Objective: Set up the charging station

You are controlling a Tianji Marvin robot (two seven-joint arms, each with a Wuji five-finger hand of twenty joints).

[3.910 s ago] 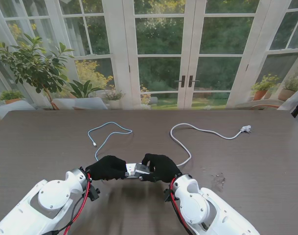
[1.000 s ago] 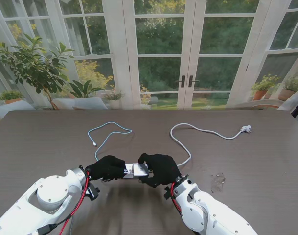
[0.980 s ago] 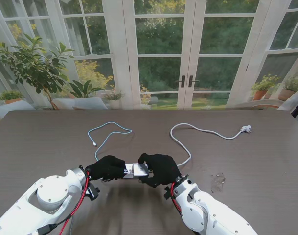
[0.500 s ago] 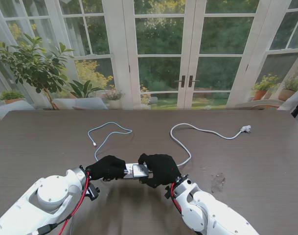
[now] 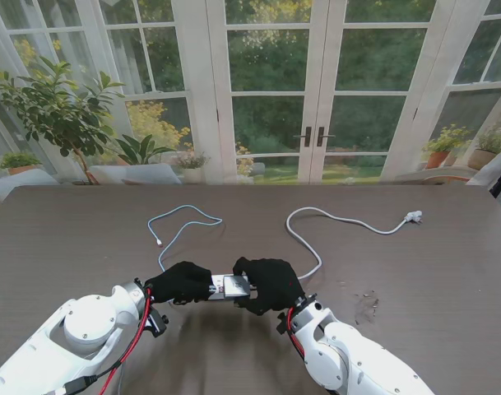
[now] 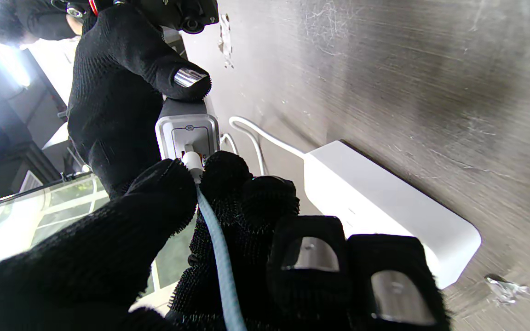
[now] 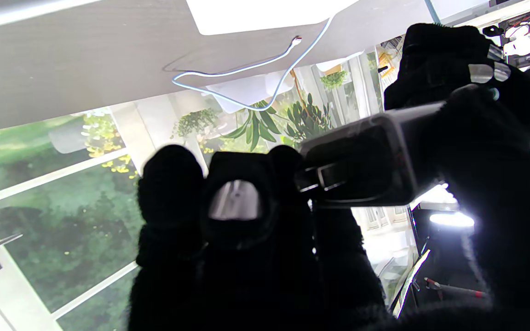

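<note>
Since half a second ago almost nothing has moved: both black-gloved hands remain joined over a small grey charger block [image 5: 231, 286] near the middle of the desk's near edge, and over the last few seconds the right hand has turned in place. The left hand [image 5: 181, 282] pinches a white cable plug [image 6: 192, 162] between thumb and forefinger, its tip at the charger's port face, with the light blue cable [image 6: 221, 257] running back through the fingers [image 6: 308, 257]. The right hand [image 5: 271, 284] has its fingers curled around the charger, holding it off the desk [image 5: 431, 255]. A white power strip [image 6: 384, 207] lies on the desk just beside the hands. Its white cord [image 5: 332, 220] loops toward the desk's far right, ending in a plug [image 5: 413, 217]. The blue cable's free loop [image 5: 180, 222] lies toward the far edge, left of centre.
</note>
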